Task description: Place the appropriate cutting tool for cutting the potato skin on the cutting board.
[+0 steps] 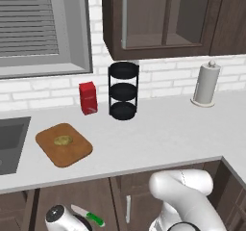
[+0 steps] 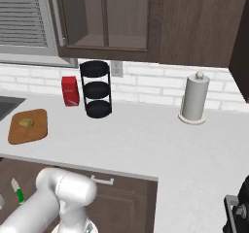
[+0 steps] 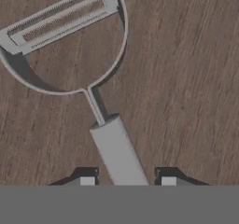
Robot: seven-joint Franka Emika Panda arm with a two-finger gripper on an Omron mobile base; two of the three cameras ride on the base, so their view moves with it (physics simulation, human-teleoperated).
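Peeler lying between our end effector's tips.
We are seeing the end effector (image 3: 125, 181) straddling the peeler (image 3: 88, 83) handle, grip uncertain; the potato (image 1: 62, 140) is sitting on the board (image 1: 72, 155).

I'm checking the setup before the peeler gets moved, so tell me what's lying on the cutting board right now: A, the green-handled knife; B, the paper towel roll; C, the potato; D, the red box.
C: the potato sits on the cutting board, while the red box and paper towel roll stand on the counter away from it.
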